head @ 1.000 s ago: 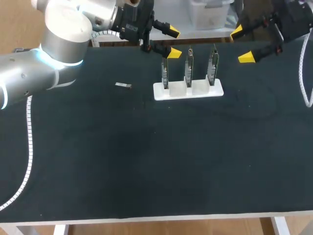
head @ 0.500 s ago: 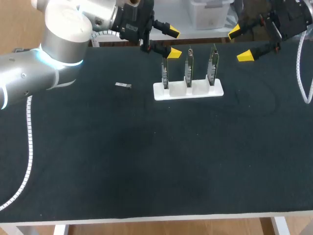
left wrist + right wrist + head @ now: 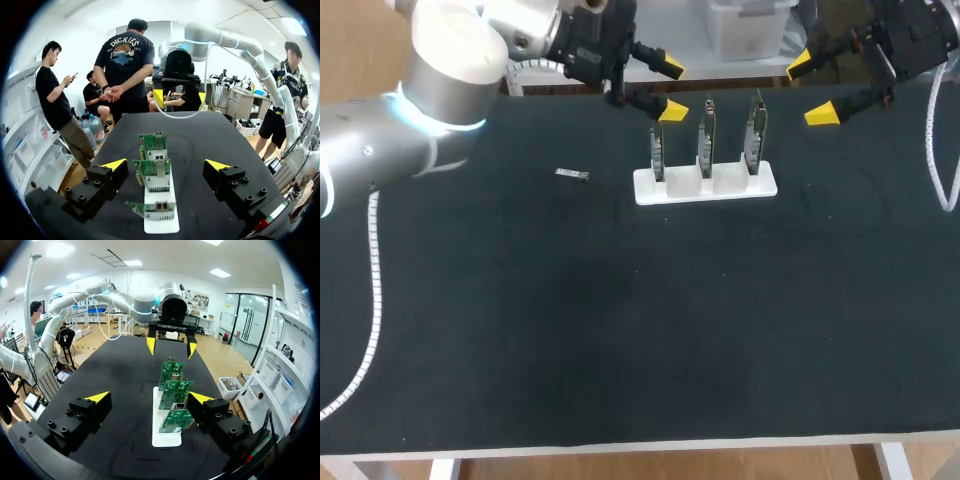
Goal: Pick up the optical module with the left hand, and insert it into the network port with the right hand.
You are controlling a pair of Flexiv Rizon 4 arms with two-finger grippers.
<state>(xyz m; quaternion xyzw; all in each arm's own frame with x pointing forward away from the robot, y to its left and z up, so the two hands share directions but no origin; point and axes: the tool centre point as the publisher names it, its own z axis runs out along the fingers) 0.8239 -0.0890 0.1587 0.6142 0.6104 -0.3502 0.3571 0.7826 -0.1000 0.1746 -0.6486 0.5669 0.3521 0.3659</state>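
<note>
The optical module, a small grey metal piece, lies flat on the black table, left of a white stand. The stand holds three upright green circuit boards with network ports. My left gripper hangs open above the back edge, just left of the boards and well right of the module. My right gripper hangs open to the right of the boards. In the left wrist view the left gripper faces the boards end on; in the right wrist view the right gripper faces them from the other end. Neither holds anything.
Each wrist view shows the other arm's gripper beyond the stand: the right gripper and the left gripper. A white spiral cable runs down the table's left side. The table's front edge is near the bottom.
The right gripper has shifted slightly back and left, then held still. The left arm's elbow has moved a little; its gripper has begun to move slightly left. The module has not moved.
</note>
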